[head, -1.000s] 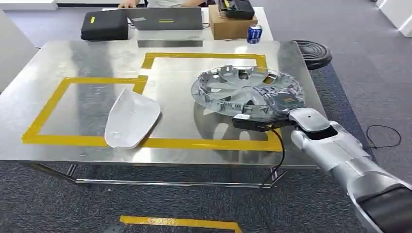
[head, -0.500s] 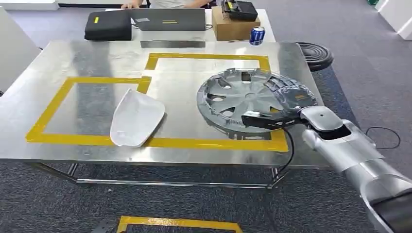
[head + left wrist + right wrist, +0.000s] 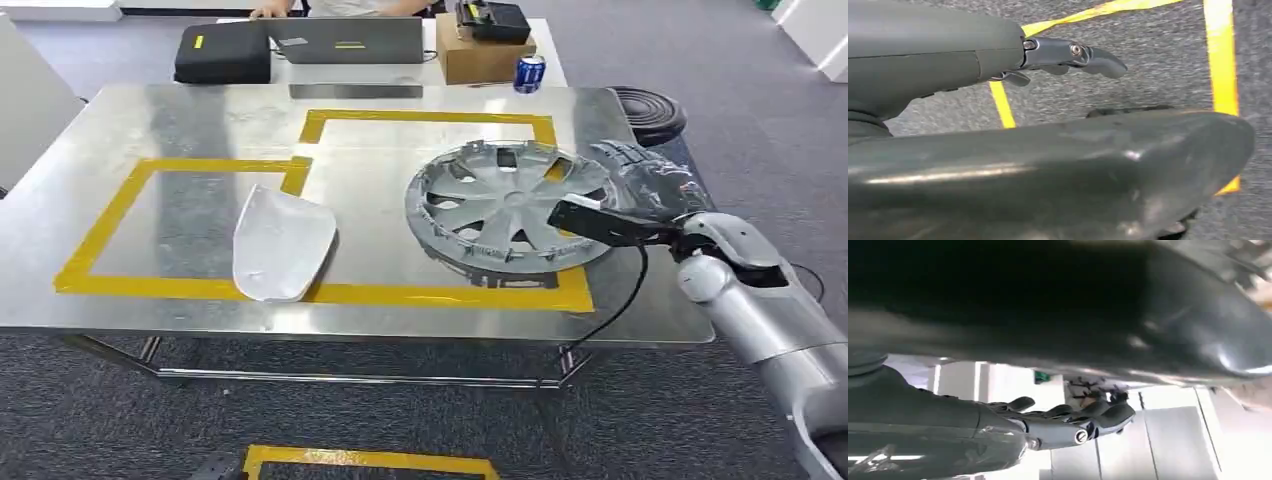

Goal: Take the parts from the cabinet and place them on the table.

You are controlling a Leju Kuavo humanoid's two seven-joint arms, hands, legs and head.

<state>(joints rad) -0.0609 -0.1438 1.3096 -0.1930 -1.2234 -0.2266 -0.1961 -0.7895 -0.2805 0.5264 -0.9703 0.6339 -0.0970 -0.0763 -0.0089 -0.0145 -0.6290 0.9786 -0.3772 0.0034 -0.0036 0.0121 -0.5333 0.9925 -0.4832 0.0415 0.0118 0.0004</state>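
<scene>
Since 0.5 s ago, hubcap point(image 3: 505, 212) has stayed flat on the steel table point(image 3: 180, 120), across the yellow tape frame's right strip; right hand point(image 3: 640, 180) has pulled off its rim and is now released, fingers apart, just right of hubcap. White curved panel point(image 3: 280, 243) lies well left of hubcap, turned slightly. Left hand point(image 3: 1068, 55) hangs released over carpet. Blue can point(image 3: 528, 72) sits behind hubcap.

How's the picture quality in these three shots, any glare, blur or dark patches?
Head view: sharp and evenly lit; the steel table shows soft reflections, and the wheel cover is crisp. Left wrist view: the near hand is out of focus, with streaky highlights. Right wrist view: a blurred dark shape fills the upper part, the bright background is washed out, and the right hand is fairly sharp.
</scene>
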